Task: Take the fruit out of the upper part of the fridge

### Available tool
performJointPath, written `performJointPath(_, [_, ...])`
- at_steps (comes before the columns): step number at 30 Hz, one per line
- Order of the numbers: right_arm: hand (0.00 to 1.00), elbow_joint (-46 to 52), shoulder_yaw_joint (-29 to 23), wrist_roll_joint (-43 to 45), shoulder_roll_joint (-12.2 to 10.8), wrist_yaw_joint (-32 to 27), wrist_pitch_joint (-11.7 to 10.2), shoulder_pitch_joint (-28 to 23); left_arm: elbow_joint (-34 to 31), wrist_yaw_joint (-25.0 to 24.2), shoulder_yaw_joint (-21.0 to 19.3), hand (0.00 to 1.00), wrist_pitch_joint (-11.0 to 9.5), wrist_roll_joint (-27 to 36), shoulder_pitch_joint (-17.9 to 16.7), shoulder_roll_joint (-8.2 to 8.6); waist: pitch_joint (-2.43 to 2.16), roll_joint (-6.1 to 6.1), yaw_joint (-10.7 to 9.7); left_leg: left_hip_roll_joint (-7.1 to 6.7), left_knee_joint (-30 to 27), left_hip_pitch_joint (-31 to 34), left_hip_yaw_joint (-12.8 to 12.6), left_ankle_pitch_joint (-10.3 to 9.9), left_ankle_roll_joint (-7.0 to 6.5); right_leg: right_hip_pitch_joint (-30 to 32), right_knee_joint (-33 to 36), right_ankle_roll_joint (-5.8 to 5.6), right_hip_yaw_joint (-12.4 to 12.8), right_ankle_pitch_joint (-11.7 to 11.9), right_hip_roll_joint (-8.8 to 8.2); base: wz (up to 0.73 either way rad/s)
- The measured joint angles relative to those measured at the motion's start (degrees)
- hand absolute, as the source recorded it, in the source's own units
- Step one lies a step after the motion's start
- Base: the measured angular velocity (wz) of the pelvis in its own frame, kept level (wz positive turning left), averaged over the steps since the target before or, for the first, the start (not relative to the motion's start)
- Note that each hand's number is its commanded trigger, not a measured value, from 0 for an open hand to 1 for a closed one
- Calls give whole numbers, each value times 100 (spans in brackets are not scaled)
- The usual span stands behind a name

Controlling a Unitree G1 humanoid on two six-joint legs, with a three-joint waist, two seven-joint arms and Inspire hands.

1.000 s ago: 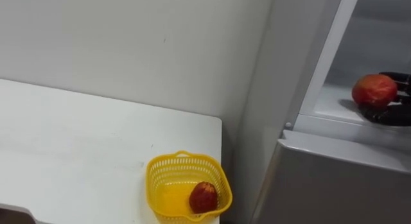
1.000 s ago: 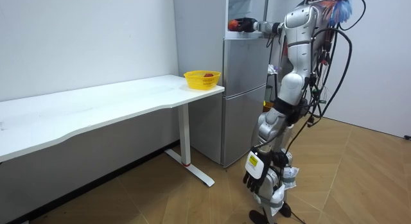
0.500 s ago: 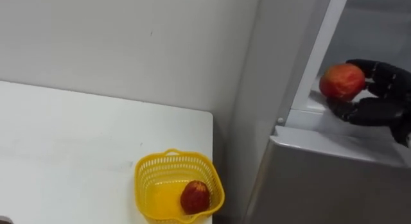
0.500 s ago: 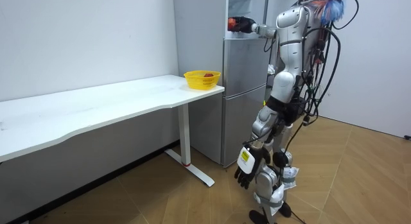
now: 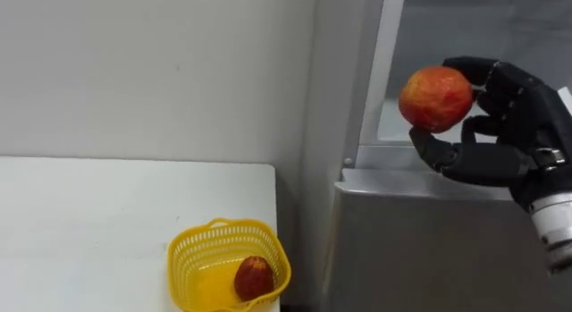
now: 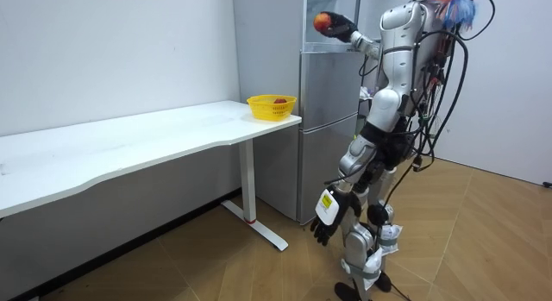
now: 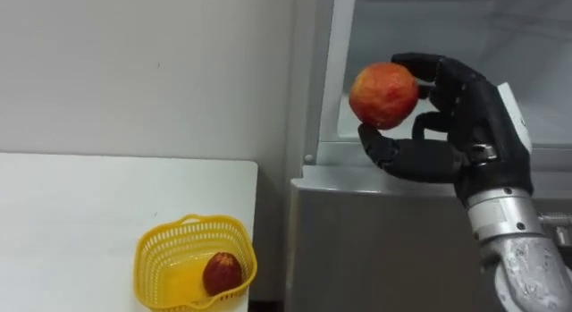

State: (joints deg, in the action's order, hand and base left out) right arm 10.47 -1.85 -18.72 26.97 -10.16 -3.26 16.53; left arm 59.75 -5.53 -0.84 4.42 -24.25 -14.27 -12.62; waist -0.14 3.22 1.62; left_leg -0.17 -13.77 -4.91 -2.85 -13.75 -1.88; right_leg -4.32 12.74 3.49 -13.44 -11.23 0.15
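Observation:
A red-orange round fruit (image 5: 435, 97) is held up in front of the open upper fridge compartment (image 5: 465, 44), with my right hand (image 5: 500, 124) shut on it, fingers and thumb curled round it. In the room view the fruit (image 6: 322, 21) and that hand (image 6: 341, 27) are raised above the top edge of the lower fridge door (image 6: 328, 120). My left hand (image 6: 326, 228) hangs low by my legs with relaxed fingers, holding nothing.
A yellow basket (image 5: 183, 274) stands at the white table's (image 5: 89, 223) corner beside the fridge, with a dark red fruit (image 5: 254, 278) in it. The grey lower fridge door (image 5: 429, 249) is below my hand. I stand on the wooden floor, facing the fridge.
My right hand has lifted the fruit off the fridge shelf, out of the compartment and up to the left. The camera has shifted right. My left hand has swung forward.

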Motion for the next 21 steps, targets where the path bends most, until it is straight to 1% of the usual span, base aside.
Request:
performJointPath(3, [100,220,2,358,-70,39,-6,-140,19,8,51,0,-26,12,22,30,8,-12,13,11,20,7,-34,-2,0,57,36,6,69,5,13,-13])
performJointPath(5, [100,338,3,489,-146,47,-66,-218,64,16,136,0,-38,64,45,31,8,-19,13,11,28,6,-34,-1,0,80,37,6,76,5,18,-2])
performJointPath(6, [100,379,12,555,-219,64,-114,-225,109,14,170,0,-82,164,57,31,0,-21,20,14,31,11,-48,-1,0,115,41,7,92,6,23,-5])
performJointPath(7, [100,409,22,565,-245,71,-118,-225,150,10,176,0,-108,210,76,32,1,-21,29,19,34,10,-66,-1,1,128,48,8,104,6,27,-10])
performJointPath(10, [100,605,233,810,-252,113,-121,-224,331,-14,181,0,-188,224,137,24,8,-24,57,32,38,31,-113,0,3,137,46,15,154,10,47,-8])
performJointPath(13, [100,723,430,1362,-253,248,-180,-224,348,-27,248,0,-202,222,131,10,6,7,53,36,38,19,-127,0,4,117,1,23,175,15,63,0])
performJointPath(14, [100,744,532,1541,-254,309,-217,-222,348,-28,332,0,-213,226,135,-6,5,21,105,36,37,19,-131,0,4,116,4,24,177,16,64,0])
performJointPath(17, [100,777,761,1921,-259,499,-231,-222,339,-31,538,0,-243,221,175,-12,9,46,220,35,37,22,-126,0,4,102,4,23,170,18,58,0])
performJointPath(19, [100,776,888,2179,-259,584,-231,-222,331,-35,550,0,-248,221,212,-14,25,69,331,34,36,20,-131,0,4,86,8,21,171,16,56,0])
performJointPath(21, [100,725,1096,2492,-265,664,-238,-222,326,-41,551,0,-251,222,270,-14,60,110,480,34,33,-13,-124,0,4,49,-10,21,171,15,58,0])
